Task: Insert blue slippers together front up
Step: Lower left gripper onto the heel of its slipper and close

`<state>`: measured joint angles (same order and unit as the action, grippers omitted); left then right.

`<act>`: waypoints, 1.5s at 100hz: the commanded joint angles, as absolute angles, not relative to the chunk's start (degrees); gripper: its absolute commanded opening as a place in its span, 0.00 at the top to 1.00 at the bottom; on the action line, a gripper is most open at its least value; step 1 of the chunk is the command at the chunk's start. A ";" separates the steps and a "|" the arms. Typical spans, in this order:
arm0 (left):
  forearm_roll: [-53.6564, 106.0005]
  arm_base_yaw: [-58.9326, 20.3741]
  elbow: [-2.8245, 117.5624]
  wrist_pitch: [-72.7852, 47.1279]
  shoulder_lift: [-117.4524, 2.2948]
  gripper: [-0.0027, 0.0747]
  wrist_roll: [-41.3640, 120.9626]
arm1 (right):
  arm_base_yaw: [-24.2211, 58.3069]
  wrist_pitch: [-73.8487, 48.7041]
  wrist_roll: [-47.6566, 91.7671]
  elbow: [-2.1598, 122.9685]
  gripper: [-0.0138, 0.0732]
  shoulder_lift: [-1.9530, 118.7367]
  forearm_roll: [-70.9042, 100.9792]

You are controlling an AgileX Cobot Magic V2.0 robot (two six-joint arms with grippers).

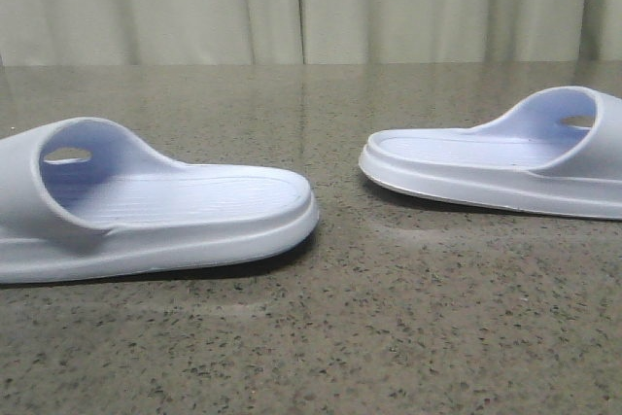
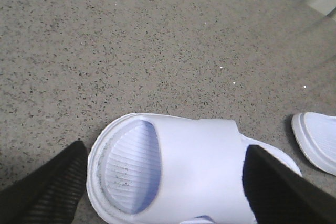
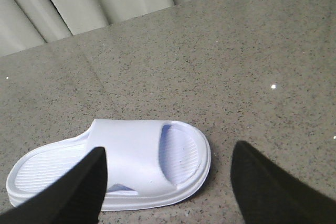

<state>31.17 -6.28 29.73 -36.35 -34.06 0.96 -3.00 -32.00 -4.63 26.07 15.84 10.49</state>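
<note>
Slippers, pale blue, one pair, both lying sole-down on the speckled grey stone surface (image 1: pixel 321 337), well apart from each other with bare stone between them.

Item one: left slipper (image 1: pixel 146 211), nearest in the front view. Heel end points toward the middle of the surface; strap at the left edge of that view, with a side hole showing through it. Ribbed footbed visible. My left gripper (image 2: pixel 163 192) hangs over this slipper (image 2: pixel 178 166), fingers (image 2: pixel 47 192) spread wide, one on each side of the strap, no contact that I can make out. No dark specks lie on the footbed at the toe opening.

Item two: right slipper (image 1: pixel 505 162), a little farther back, on the right. Heel end points toward the middle, strap at the right edge, partly cut off by the frame. My right gripper (image 3: pixel 168 187) hovers above it (image 3: pixel 121 166), fingers (image 3: pixel 84 192) spread wide and holding nothing; one dark finger overlaps the strap in that view, the other stands over bare stone beside the toe.

Background: pleated pale curtain (image 1: pixel 311 2) along the far edge of the surface.
</note>
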 commanded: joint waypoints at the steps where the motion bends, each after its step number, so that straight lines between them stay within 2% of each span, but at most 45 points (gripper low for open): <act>1: 32.58 -6.15 30.51 -32.06 -35.45 0.25 -2.01 | -3.35 -27.26 -4.70 28.04 0.34 16.94 10.83; 61: 38.45 -6.15 29.01 -28.82 -49.75 0.25 -4.91 | -3.04 -27.70 -4.70 28.04 0.34 16.94 10.83; 97: 45.96 -6.15 29.01 -28.44 -50.16 0.26 -4.91 | -3.04 -27.70 -4.70 28.04 0.34 16.94 10.83; 130: 46.50 -6.15 27.11 -27.19 -50.16 0.26 -4.91 | -3.04 -27.70 -4.70 28.04 0.34 16.94 10.83; 150: 48.92 -6.15 25.31 -27.19 -50.16 0.32 -4.91 | -3.04 -27.83 -4.70 28.04 0.34 16.94 10.83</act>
